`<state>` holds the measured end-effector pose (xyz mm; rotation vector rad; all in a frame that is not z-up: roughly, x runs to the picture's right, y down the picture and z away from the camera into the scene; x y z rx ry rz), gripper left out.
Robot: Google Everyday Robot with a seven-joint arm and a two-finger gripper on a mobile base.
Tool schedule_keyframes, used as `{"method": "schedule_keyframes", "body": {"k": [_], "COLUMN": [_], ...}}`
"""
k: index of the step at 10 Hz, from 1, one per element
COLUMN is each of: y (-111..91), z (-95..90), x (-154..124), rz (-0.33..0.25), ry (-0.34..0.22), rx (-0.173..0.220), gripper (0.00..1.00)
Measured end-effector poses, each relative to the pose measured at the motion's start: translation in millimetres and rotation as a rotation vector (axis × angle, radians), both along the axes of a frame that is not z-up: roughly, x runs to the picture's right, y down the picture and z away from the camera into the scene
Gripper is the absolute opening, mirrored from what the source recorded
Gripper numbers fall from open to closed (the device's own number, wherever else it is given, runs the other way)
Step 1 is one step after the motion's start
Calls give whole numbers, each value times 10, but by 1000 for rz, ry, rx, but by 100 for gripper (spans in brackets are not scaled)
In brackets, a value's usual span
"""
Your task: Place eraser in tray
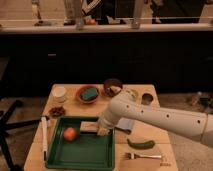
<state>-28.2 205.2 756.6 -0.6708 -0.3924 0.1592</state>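
The eraser [89, 127] is a pale rectangular block lying low over the back part of the green tray [80, 155], just inside its far rim. My gripper [102, 131] sits at the eraser's right end, at the tip of the white arm [150, 117] that reaches in from the right. The gripper hides the eraser's right end, and I cannot tell whether the eraser rests on the tray floor or is held.
An orange round object [69, 133] lies in the tray, left of the eraser. A white marker [44, 137] lies left of the tray. A white cup [59, 93], a bowl with a teal sponge [88, 93], a dark bowl [112, 87], a green vegetable [141, 144] and a fork [143, 156] are also on the table.
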Motion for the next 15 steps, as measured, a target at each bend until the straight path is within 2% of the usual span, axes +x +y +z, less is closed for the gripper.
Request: {"method": "schedule_keyframes", "body": {"k": [5, 6, 15], "y": [0, 0, 7], "z": [1, 1, 4], "x": [8, 9, 9], "rz": [1, 1, 2], "ry": [1, 1, 1], "rx": [0, 0, -2], "gripper": [68, 73, 74]}}
